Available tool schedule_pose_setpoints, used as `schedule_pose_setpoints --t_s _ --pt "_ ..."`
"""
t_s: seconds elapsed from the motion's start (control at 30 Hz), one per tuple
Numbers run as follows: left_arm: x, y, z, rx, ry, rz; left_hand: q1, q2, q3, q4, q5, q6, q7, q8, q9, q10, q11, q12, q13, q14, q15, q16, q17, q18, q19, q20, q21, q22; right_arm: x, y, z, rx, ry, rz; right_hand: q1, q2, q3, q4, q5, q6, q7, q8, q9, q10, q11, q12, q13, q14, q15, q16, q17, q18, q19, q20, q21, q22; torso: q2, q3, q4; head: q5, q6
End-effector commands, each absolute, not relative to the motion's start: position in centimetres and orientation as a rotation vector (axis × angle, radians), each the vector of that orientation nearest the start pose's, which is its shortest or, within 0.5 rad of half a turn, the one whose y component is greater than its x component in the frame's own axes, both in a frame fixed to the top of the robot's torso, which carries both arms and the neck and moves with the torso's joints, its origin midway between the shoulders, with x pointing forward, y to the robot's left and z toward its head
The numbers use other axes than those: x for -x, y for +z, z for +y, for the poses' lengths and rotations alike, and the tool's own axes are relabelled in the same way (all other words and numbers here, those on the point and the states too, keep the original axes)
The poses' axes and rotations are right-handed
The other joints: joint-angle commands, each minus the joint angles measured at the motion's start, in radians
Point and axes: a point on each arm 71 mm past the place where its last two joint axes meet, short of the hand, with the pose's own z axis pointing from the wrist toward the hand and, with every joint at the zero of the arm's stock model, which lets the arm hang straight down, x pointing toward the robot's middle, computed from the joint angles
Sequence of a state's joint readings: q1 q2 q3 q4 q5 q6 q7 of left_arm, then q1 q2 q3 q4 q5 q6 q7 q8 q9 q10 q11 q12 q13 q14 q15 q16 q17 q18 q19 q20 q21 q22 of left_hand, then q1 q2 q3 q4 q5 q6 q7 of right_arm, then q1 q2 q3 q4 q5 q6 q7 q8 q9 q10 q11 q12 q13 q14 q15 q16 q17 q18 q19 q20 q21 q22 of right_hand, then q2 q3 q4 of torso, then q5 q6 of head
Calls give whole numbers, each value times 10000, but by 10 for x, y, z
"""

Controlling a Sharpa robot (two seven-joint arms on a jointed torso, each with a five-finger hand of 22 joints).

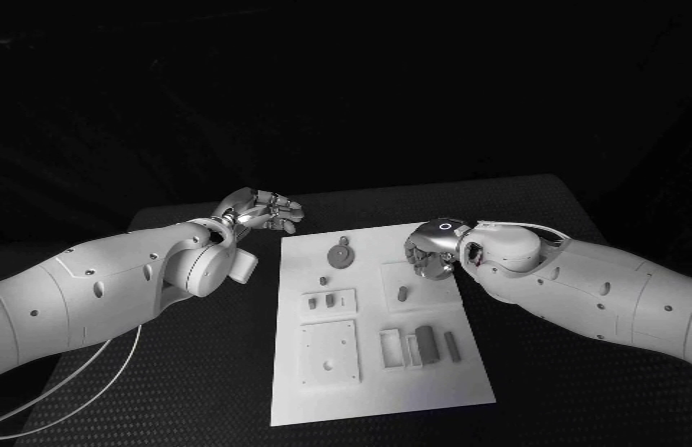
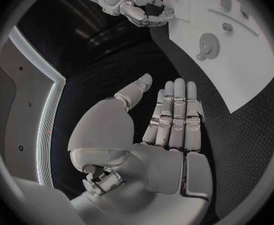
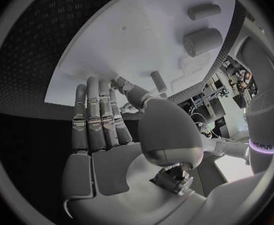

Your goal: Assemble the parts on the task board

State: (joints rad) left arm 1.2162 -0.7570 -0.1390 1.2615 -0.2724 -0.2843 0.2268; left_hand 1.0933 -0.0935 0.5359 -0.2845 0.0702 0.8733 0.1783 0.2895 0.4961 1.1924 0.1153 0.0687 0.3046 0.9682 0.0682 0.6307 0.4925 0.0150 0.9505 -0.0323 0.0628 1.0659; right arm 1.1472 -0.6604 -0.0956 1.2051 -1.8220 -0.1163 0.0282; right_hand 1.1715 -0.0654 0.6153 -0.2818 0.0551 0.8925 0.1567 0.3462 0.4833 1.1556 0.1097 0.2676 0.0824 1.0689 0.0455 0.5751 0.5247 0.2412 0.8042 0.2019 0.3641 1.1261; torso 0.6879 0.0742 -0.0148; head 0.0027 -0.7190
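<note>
The white task board (image 1: 378, 367) lies in the middle of the black table, with grey parts on it. A round toothed disc (image 1: 340, 255) sits near its far edge, and short pegs (image 1: 402, 291) and small blocks (image 1: 424, 347) lie further down. My left hand (image 1: 260, 210) hovers over bare table off the board's far left corner. Its fingers (image 2: 174, 115) are straight with nothing in the palm. My right hand (image 1: 431, 249) is at the board's far right edge, fingers (image 3: 99, 115) stretched over the board (image 3: 131, 40), holding nothing. A small peg (image 3: 158, 80) stands just beyond its thumb.
A square plate (image 1: 329, 350) and a small frame (image 1: 391, 347) lie on the board's near half. Two grey cylinders (image 3: 202, 40) lie past the right hand's fingers. The left wrist view shows the disc (image 2: 208, 46) and the right hand (image 2: 139, 10). Black table surrounds the board.
</note>
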Motion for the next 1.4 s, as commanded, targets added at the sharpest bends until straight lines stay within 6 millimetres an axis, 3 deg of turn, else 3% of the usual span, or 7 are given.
schedule_pose_setpoints --t_s 0.03,0.27,0.63,0.83,1.03,1.4 --pt "-524 -224 241 9270 -11965 16435 -65 9 -50 4 -24 -65 -3 16 -10 -72 -1 -17 -15 81 22 -73 17 -50 -1 34 28 -22 -506 -274 -190 6769 4020 18566 -32 -33 293 -4 -49 107 -13 -56 -15 129 -11 -128 -23 89 -2 -80 65 205 80 -21 -46 38 -2 13 -5 31 -51" --pt "-524 -224 241 9287 -11946 16474 -79 7 -66 10 -17 -96 10 6 -16 -91 6 -17 -27 103 21 -96 34 -44 11 35 31 -51 -505 -276 -190 6981 3840 18665 -17 199 593 -88 -47 391 -125 56 26 449 -129 -149 61 239 -65 -103 240 206 193 -78 4 156 -11 20 -10 52 -107" --pt "-525 -223 241 9301 -11929 16503 -96 -5 -85 13 -6 -133 25 -4 -24 -123 19 -20 -43 122 20 -126 58 -40 20 37 32 -87 -500 -289 -190 7550 3299 19232 -7 51 657 -100 -45 434 -144 34 11 419 -93 -328 66 153 -28 -231 350 190 106 -76 -60 224 -16 26 -19 23 -175" --pt "-524 -223 241 9311 -11914 16511 -96 -11 -90 10 14 -157 34 -11 -29 -148 28 -22 -55 124 21 -150 72 -39 17 39 29 -111 -498 -288 -187 7613 3287 18814 169 78 743 -118 -47 570 -197 79 26 390 -60 -469 68 95 9 -323 446 188 27 -71 -121 277 -17 25 -25 14 -191" --pt "-525 -223 241 9315 -11901 16503 -94 -14 -92 10 29 -169 39 -12 -31 -161 33 -21 -61 125 23 -166 82 -40 14 41 28 -127 -498 -286 -184 7547 3364 18337 423 179 792 -121 -46 790 -282 170 73 657 -160 -460 162 298 -71 -265 644 206 223 -111 -49 384 -20 33 -20 -4 -207" --pt "-525 -223 243 9330 -11836 16439 -93 -14 -94 12 50 -188 47 -16 -35 -176 39 -19 -70 132 24 -183 97 -39 17 43 31 -147 -497 -282 -182 7449 3512 17782 483 154 758 -122 -47 1028 -383 273 173 957 -280 -459 310 545 -184 -211 908 206 501 -207 14 483 -20 37 -30 -10 -209"
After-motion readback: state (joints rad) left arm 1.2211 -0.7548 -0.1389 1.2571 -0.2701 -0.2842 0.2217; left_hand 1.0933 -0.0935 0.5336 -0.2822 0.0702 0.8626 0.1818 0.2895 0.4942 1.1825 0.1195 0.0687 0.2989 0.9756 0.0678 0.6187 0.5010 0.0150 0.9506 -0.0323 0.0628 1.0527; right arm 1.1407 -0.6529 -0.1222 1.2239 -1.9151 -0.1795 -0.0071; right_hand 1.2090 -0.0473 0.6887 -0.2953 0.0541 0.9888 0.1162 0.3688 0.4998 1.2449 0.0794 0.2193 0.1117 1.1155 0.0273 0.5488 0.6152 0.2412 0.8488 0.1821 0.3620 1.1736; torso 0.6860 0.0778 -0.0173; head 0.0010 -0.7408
